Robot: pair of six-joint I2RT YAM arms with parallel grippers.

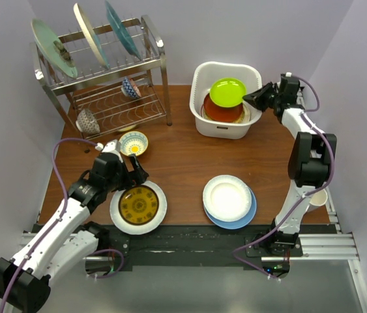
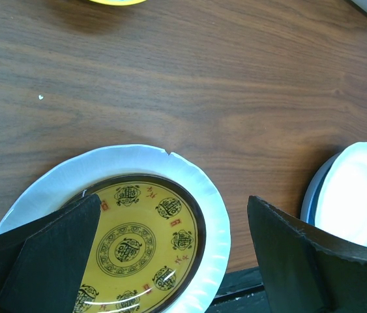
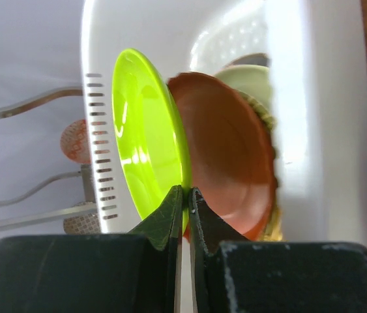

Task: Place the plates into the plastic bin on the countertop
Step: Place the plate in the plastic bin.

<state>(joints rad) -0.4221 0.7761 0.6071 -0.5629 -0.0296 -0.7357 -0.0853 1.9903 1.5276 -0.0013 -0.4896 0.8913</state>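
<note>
The white plastic bin point(image 1: 198, 85) stands at the back right. My right gripper point(image 1: 253, 99) is shut on the rim of a lime green plate point(image 1: 227, 91) and holds it tilted over an orange-brown plate point(image 1: 217, 112) in the bin. In the right wrist view my gripper point(image 3: 184, 192) pinches the lime plate point(image 3: 141, 137) next to the orange-brown plate point(image 3: 229, 163). My left gripper point(image 1: 123, 171) is open above the brown patterned plate point(image 1: 138, 206), which lies on a white plate point(image 2: 203, 189). Its fingers point(image 2: 53, 254) hover well above the plate without touching it. A white plate point(image 1: 227, 195) lies on a blue plate point(image 1: 238, 220).
A steel wire rack point(image 1: 160, 68) at the back left holds three upright plates point(image 1: 90, 31) and two bowls point(image 1: 130, 88). A small yellow-and-blue bowl point(image 1: 133, 142) sits near my left gripper. A cream cup point(image 1: 318, 197) stands at the right edge.
</note>
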